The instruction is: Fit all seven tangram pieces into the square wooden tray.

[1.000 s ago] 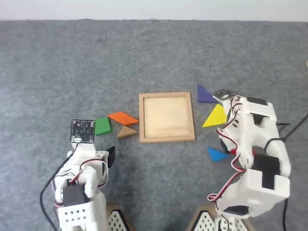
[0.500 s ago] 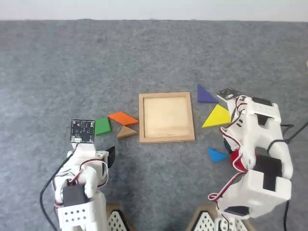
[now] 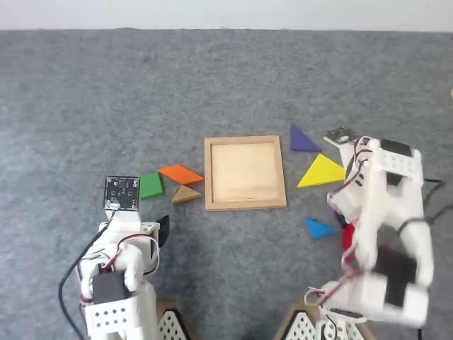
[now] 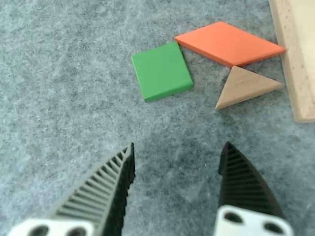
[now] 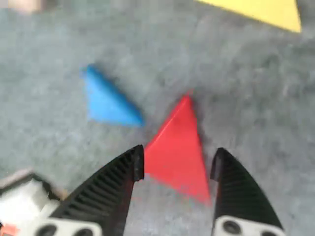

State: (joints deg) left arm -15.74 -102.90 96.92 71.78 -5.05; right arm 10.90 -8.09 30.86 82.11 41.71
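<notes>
The square wooden tray (image 3: 245, 202) lies mid-table with nothing in it. To its left lie a green square (image 3: 151, 185) (image 4: 162, 71), an orange parallelogram (image 3: 181, 173) (image 4: 229, 44) and a tan triangle (image 3: 186, 194) (image 4: 246, 86). On its right lie a purple triangle (image 3: 303, 139), a yellow triangle (image 3: 322, 171) (image 5: 261, 11), a blue triangle (image 3: 318, 227) (image 5: 107, 101) and a red triangle (image 5: 178, 146). My left gripper (image 4: 174, 172) hangs open over bare carpet, short of the green square. My right gripper (image 5: 177, 162) is open, its jaws either side of the red triangle.
Grey carpet covers the whole table. The left arm (image 3: 120, 262) stands at the near left, the right arm (image 3: 382, 227) at the near right, hiding most of the red triangle from above. Open carpet stretches beyond the tray.
The right arm has shifted to the right, uncovering more of the yellow triangle. The left arm and all pieces but the red triangle have stayed put.
</notes>
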